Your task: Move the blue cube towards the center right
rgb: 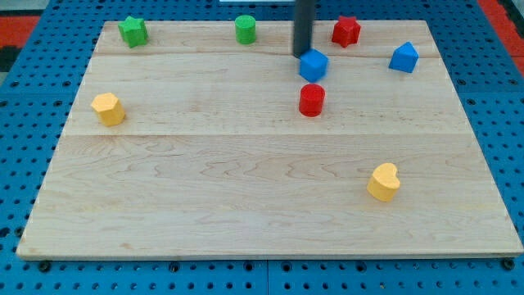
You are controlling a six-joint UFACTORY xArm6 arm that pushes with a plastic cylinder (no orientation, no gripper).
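Observation:
The blue cube point(313, 65) sits on the wooden board point(246, 188) near the view's top, a little right of centre. My tip point(302, 54) stands at the cube's upper left edge, touching or nearly touching it. The dark rod rises from there out of the view's top.
A red cylinder point(312, 100) stands just below the blue cube. A red star point(345, 31) and a second blue block point(404, 57) lie to the right. A green cylinder point(246, 29) and green star point(133, 31) are at top left. A yellow hexagon point(108, 108) is at left, a yellow heart point(383, 182) at lower right.

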